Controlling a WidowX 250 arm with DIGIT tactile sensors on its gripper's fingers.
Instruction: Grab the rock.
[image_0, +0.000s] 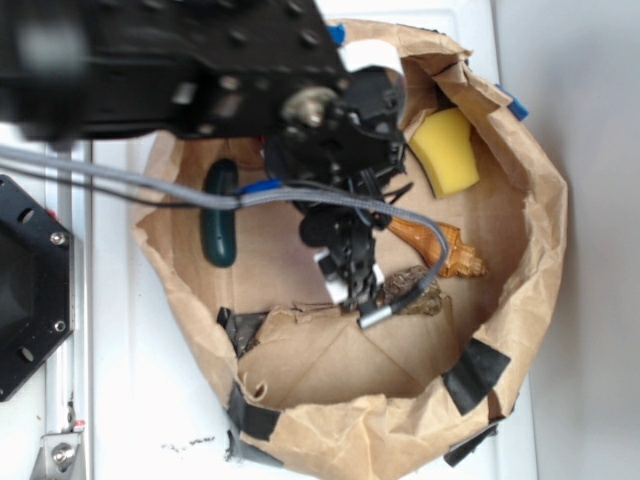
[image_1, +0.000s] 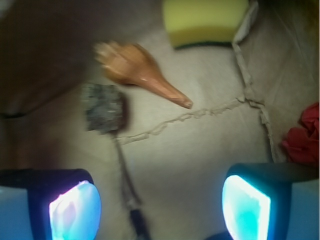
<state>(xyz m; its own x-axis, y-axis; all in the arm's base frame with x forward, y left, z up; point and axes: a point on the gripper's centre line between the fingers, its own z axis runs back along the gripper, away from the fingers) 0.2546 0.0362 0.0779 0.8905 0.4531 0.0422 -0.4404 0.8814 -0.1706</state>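
Ext view: WidowX arm (image_0: 200, 70) reaches from upper left over a crumpled brown paper bag (image_0: 520, 300) w/ rolled-down walls, patched w/ black tape (image_0: 475, 372), sitting on white table (image_0: 130, 400). Tool (image_0: 350, 285) hangs inside the bag, near its middle. Grey cable (image_0: 150, 185) runs across arm and loops down past the tool.

Wrist view: tool (image_1: 160, 200) released, jaws spread wide w/ nothing held between them; two pads (image_1: 75, 210) glow blue-white at bottom corners.

Rock (image_1: 103, 107): small, lumpy, grey mottled, lies on bag floor ahead of the tool and left of centre in wrist view, nearer the left pad's side, apart from both pads. In ext view rock (image_0: 415, 290) is partly hidden behind tool + cable, just right of the tool, near the bag's front fold.

Seashell (image_1: 137, 70): orange-brown, spiral, pointed tip aimed toward lower right in wrist view, just beside the rock, maybe touching, can't tell bc blur. Ext view shows seashell (image_0: 445, 248) just above the rock.

Yellow sponge (image_0: 445, 150) near bag's far wall, well apart from rock; wrist view shows sponge (image_1: 205, 20) at top edge. Dark green oblong obj (image_0: 220, 215) lies at bag's left side. Red thing (image_1: 304, 132) at right edge of wrist view, too blurred to ID.
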